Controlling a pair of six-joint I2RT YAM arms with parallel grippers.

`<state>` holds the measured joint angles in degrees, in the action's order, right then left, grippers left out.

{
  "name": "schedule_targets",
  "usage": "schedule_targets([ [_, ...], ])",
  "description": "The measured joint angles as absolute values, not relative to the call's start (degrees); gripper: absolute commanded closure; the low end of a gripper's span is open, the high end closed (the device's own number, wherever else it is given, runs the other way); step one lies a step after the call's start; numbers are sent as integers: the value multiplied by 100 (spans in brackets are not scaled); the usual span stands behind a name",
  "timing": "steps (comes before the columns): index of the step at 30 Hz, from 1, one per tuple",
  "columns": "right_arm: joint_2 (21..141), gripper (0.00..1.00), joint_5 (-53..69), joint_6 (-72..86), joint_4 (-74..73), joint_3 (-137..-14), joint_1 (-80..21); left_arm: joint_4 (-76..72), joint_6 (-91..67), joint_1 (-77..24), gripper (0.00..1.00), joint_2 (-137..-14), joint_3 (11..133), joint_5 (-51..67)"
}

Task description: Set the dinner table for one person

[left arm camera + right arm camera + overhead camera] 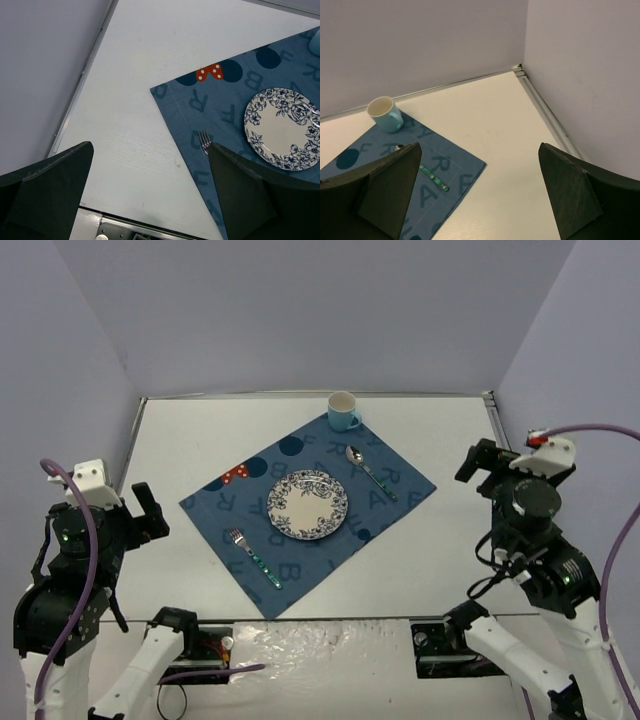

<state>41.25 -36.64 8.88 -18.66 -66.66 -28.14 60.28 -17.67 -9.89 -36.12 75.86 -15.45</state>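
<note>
Plate (308, 504), fork (252, 556), spoon (370, 472) on mat (405, 487), cup (343, 411) at its far corner; left end effector (147, 510), right end effector (482, 466) open, empty; setting seems done; only parking remains.

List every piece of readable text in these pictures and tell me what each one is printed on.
"R", "F", "B", "A", "U": single dark-blue letters scattered over the blue placemat, clearest in the left wrist view. They spell no word.
Other letters on the placemat: too blurred or cut off to read.
Plate: floral pattern only, no text.
Cup: no text visible.
</note>
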Motion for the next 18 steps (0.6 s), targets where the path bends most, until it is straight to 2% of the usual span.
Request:
schedule_targets([
  [6, 3309, 0, -4089, 870, -1913, -6256, -2814, 6081, -1677, -989, 3, -3325, 7513, -1621],
  [18, 3022, 0, -4222, 575, -1823, -6114, -2814, 6080, -1657, -989, 3, -3186, 7402, -1788],
])
